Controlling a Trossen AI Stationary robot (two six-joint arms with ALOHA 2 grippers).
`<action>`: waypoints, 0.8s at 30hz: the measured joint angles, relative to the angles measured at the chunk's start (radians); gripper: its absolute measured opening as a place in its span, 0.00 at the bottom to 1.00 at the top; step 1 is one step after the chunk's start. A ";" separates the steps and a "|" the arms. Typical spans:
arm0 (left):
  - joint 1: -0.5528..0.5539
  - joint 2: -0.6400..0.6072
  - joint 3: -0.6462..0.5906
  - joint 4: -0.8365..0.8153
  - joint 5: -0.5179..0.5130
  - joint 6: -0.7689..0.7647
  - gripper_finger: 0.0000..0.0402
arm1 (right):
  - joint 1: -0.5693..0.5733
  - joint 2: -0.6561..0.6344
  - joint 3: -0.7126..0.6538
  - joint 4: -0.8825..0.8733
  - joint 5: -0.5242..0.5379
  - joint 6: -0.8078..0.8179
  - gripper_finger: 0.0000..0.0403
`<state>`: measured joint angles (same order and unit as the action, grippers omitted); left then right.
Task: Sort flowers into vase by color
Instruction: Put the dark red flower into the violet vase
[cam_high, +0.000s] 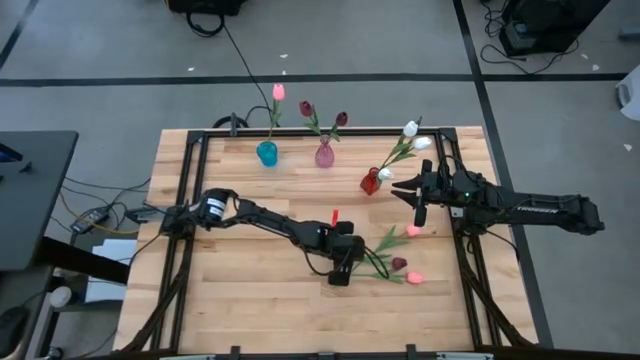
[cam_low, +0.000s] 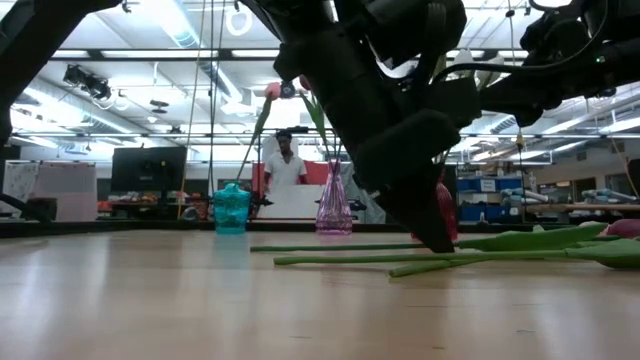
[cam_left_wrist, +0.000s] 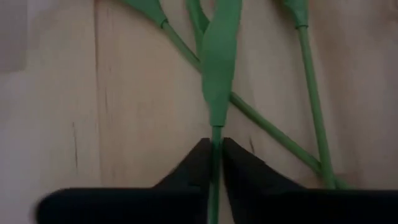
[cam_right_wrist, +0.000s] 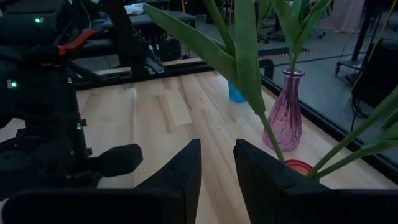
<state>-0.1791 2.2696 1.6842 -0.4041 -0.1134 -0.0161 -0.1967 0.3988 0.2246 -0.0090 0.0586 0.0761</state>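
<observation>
1. The left gripper (cam_high: 340, 277) is low on the tabletop (cam_high: 240, 290). The left wrist view shows its jaws closing on a green stem (cam_left_wrist: 215, 140).
2. The high view shows loose flowers (cam_high: 400, 262) lying just right of it.
3. The right gripper (cam_right_wrist: 217, 163) is near the red vase (cam_high: 371, 181), jaws a little apart, holding nothing.
4. Only the low view shows a person (cam_low: 286, 160) far behind.

Green stem (cam_left_wrist: 215, 180) between my black left fingers (cam_left_wrist: 186, 171), pink vase (cam_right_wrist: 286, 115) and teal vase (cam_right_wrist: 235, 93) beyond my right jaws, pale wood table (cam_high: 250, 300).

Three vases (cam_high: 324, 155) stand along the table's (cam_high: 240, 300) far edge (stems in each), loose flowers (cam_high: 400, 262) lying nearer, right of centre.
</observation>
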 joint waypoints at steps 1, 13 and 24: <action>0.000 0.000 0.004 -0.006 -0.002 -0.014 0.06 | 0.000 0.000 0.000 0.000 0.000 0.000 0.27; 0.004 -0.065 -0.004 -0.071 -0.120 -0.014 0.01 | 0.000 0.000 0.000 -0.010 -0.008 0.000 0.27; 0.034 -0.316 -0.490 0.352 -0.178 -0.105 0.00 | 0.001 -0.003 0.000 -0.011 0.000 0.003 0.27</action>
<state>-0.1450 1.9532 1.1939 -0.0516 -0.2913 -0.1214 -0.1960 0.3962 0.2249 -0.0199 0.0587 0.0794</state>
